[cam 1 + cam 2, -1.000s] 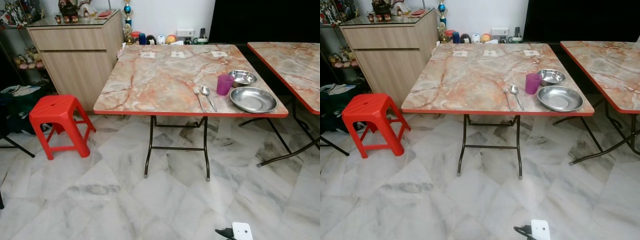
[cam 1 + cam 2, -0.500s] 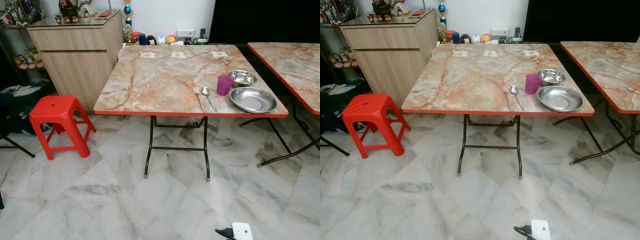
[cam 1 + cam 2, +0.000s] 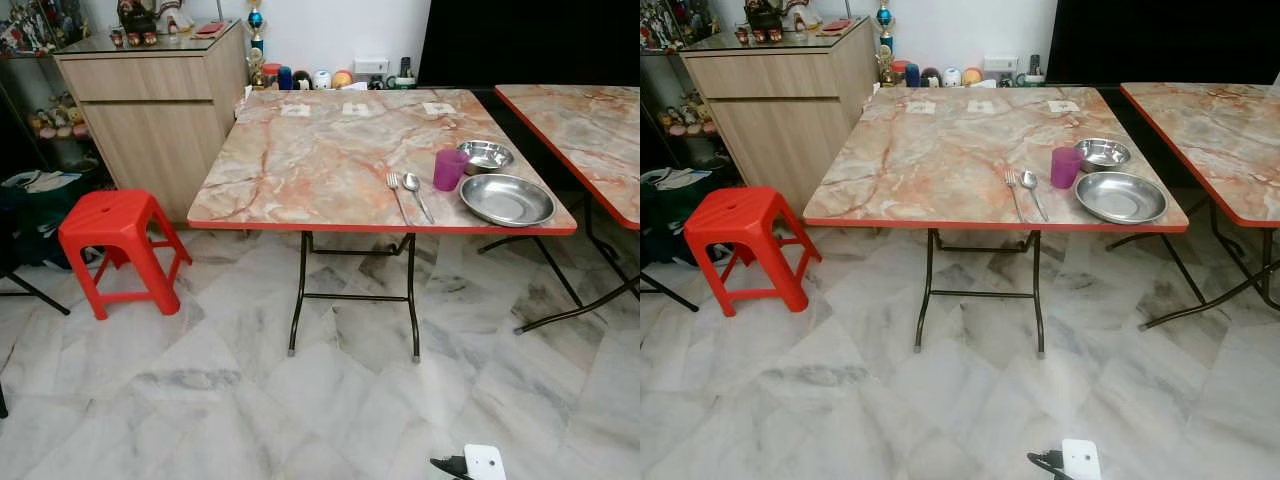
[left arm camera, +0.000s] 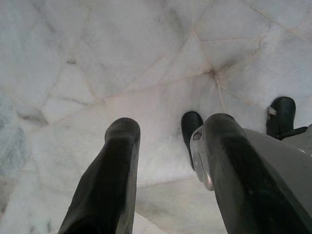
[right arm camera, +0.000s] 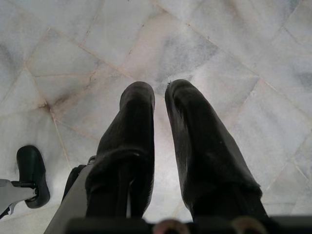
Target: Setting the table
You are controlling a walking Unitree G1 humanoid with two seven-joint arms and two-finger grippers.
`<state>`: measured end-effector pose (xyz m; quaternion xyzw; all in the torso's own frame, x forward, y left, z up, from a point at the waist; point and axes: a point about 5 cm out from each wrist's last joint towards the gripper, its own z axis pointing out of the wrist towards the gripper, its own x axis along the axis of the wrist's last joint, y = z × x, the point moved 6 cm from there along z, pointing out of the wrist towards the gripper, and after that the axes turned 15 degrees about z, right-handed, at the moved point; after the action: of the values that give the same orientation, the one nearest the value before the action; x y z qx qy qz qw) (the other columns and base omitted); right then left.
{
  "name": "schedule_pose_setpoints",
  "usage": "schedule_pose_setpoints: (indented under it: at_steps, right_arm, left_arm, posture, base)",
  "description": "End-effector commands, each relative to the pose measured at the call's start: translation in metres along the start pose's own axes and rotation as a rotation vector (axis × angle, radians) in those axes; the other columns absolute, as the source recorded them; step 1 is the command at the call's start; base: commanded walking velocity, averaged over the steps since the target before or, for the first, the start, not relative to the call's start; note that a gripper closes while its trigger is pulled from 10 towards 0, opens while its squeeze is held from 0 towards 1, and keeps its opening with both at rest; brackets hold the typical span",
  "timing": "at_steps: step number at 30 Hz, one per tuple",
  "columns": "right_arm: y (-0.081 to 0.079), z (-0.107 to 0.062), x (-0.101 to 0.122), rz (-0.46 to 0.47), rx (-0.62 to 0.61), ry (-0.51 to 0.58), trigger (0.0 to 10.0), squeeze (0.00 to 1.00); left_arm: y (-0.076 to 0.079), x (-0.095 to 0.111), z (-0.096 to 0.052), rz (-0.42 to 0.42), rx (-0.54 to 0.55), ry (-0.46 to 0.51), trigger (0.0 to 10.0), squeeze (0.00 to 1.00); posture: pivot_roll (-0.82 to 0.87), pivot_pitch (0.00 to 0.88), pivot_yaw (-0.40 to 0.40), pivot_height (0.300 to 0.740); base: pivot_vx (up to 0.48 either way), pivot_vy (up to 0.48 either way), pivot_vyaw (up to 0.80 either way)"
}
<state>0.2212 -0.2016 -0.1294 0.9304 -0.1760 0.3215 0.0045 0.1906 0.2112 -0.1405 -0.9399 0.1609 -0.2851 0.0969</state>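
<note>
Tableware sits grouped at the near right corner of the square folding table with the orange-veined marble top and red rim (image 3: 300, 160), well ahead of both my grippers, which hang at my sides over the pale marble floor tiles (image 3: 200, 390). My left gripper (image 4: 168, 126) points down at those tiles with its two black fingers spread apart, holding nothing. My right gripper (image 5: 160, 95) also points at the floor; its fingers stand close together with a thin gap between the tips, and nothing is between them.

On the table, the slim steel fork (image 3: 396, 193) and the steel spoon (image 3: 415, 192) lie side by side, just apart, with their long axes running from the table's near edge towards its far edge. The tines and the spoon's bowl point away from me, the handles towards me. Just right of the spoon stands the upright purple plastic cup (image 3: 448, 169). Beyond the cup, slightly to its right, is the small round steel bowl (image 3: 485, 155), and nearer me than the bowl lies the wide shallow round steel plate (image 3: 506, 199), close to the table's near edge.

A red plastic stool (image 3: 118, 245) stands on the floor left of the table, in front of a light wooden cabinet (image 3: 160, 110). A second marble-topped table (image 3: 590, 130) stands to the right.
</note>
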Motion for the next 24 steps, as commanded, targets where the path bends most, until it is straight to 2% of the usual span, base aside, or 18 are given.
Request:
schedule_pose_setpoints:
  at_steps: [1,24]
  right_arm:
    - [-0.0233,0.0038,0.0105,0.107,0.082,-0.036,10.0,0.00]
    - [-0.0258,0.0044,0.0135,0.088,0.078,-0.034,10.0,0.00]
  left_arm:
    - [-0.0065,0.0557,0.0070,-0.155,-0.082,0.145,10.0,0.00]
    - [-0.0101,0.0633,0.0072,-0.149,-0.079,0.170,10.0,0.00]
  posture:
    - [0.01,0.000,-0.001,0.740]
    - [0.00,0.042,0.003,0.740]
  base:
    - [0.000,0.000,0.00]
    - [0.000,0.000,0.00]
